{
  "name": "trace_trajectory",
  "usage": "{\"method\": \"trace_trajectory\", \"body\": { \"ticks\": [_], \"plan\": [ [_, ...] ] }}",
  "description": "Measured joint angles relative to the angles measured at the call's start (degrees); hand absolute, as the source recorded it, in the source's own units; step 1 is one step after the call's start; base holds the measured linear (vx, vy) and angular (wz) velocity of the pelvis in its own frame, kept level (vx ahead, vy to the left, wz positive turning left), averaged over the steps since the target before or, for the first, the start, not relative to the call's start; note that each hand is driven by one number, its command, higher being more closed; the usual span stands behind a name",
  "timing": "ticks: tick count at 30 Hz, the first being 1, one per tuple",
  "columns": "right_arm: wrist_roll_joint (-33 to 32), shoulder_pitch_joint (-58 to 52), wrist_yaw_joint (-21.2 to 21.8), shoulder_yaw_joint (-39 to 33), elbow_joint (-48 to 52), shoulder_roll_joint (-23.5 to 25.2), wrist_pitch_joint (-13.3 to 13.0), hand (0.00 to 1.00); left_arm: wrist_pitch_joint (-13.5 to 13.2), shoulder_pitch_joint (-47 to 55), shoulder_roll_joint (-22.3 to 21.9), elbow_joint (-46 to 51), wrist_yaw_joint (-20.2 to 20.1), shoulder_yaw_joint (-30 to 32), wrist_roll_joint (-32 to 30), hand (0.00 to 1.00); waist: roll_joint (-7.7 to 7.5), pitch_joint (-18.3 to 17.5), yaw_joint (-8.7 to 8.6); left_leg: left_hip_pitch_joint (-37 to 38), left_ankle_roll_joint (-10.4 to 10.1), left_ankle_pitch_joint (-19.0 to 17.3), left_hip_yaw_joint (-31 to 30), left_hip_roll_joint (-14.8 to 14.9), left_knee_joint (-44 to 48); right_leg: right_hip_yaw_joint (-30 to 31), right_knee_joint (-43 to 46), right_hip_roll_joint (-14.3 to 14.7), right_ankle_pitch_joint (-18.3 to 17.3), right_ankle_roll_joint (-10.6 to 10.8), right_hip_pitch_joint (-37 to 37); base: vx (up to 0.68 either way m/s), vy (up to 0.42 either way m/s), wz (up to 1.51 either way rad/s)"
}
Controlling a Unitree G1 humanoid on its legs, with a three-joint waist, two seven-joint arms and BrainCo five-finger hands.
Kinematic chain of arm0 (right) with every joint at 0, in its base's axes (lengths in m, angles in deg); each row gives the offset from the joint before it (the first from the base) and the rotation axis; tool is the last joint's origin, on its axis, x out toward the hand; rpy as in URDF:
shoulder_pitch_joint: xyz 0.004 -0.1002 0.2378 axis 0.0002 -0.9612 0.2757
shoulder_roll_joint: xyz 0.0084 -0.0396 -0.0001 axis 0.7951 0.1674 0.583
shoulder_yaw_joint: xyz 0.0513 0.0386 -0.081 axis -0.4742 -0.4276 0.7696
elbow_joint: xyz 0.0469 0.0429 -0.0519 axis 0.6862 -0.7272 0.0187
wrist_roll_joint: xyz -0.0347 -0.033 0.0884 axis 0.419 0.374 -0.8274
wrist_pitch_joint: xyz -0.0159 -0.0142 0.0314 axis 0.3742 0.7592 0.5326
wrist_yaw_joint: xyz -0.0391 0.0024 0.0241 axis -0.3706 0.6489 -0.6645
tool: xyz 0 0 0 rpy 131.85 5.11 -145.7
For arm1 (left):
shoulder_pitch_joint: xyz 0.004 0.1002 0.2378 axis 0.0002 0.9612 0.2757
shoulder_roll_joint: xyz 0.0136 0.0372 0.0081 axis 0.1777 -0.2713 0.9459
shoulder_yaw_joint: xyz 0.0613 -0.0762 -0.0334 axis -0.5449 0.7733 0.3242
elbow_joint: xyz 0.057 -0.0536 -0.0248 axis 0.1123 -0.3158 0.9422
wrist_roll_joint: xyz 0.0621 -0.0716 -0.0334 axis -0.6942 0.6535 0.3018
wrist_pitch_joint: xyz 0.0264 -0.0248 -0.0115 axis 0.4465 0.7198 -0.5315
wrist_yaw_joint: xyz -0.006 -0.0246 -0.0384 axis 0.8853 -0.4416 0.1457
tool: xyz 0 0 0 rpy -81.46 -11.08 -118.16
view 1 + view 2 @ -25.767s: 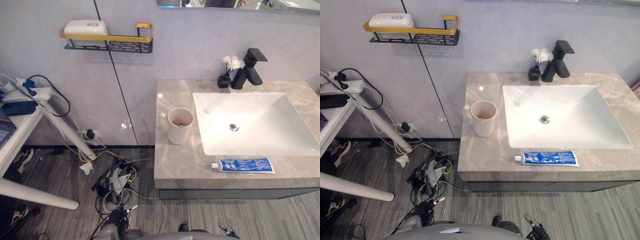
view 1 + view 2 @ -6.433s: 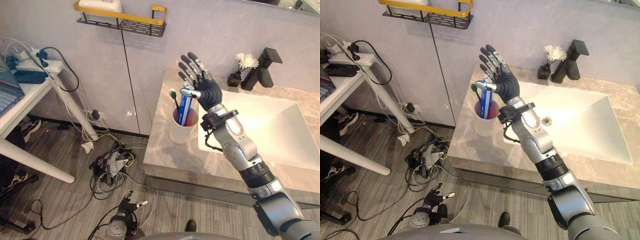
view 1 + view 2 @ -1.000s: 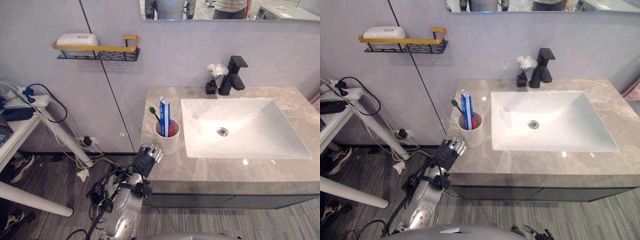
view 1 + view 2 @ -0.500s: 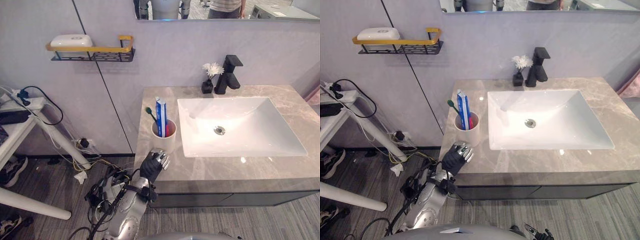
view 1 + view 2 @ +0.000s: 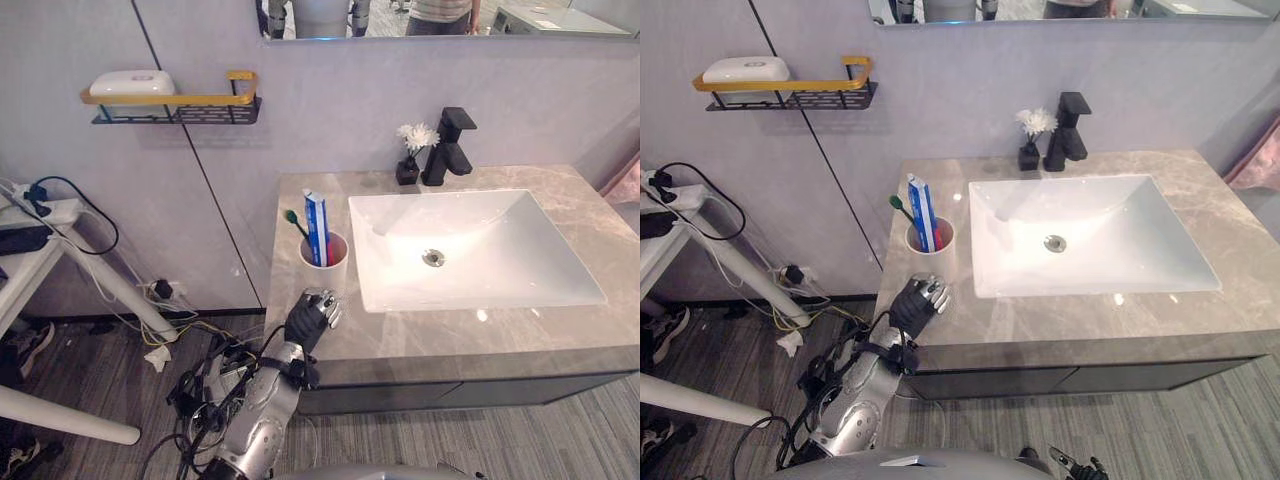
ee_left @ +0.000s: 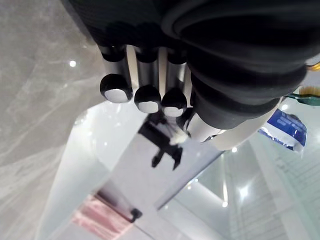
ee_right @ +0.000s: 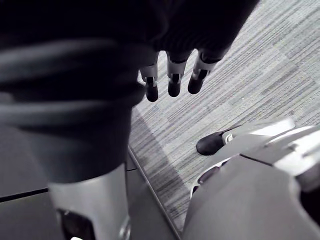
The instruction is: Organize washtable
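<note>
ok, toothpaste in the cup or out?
In. The toothpaste stands upright in the cup, beside the toothbrush.

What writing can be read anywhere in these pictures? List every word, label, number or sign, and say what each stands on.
Toothpaste tube standing in the cup: blue-and-white print, too small to read, and blurred in the left wrist view as well.
White box on the wall shelf: a faint mark on its lid, too small to read.
Nothing else here bears legible words, numbers or signs.

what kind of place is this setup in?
Looks like a bathroom vanity, likely a lab mock-up: white sink, black faucet, cup holding toothpaste and toothbrush on a marble counter, loose cables on the floor beside.
</note>
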Motion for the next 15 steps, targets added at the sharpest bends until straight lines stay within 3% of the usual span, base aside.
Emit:
{"method": "trace_trajectory", "body": {
  "ticks": [15],
  "plan": [
    [-1.08,0.02,-0.05,-0.14,0.07,0.02,-0.02,0.0,-1.1,-3.22,-0.53,-2.68,2.96,2.54,-2.15,1.0,0.2,0.03,-0.47,0.09,-0.04,-0.25,1.11,0.0,-0.01,0.88,-0.04,0.02,0.12,0.02,-0.53,0.0,0.001,-0.02]
  ]
}}
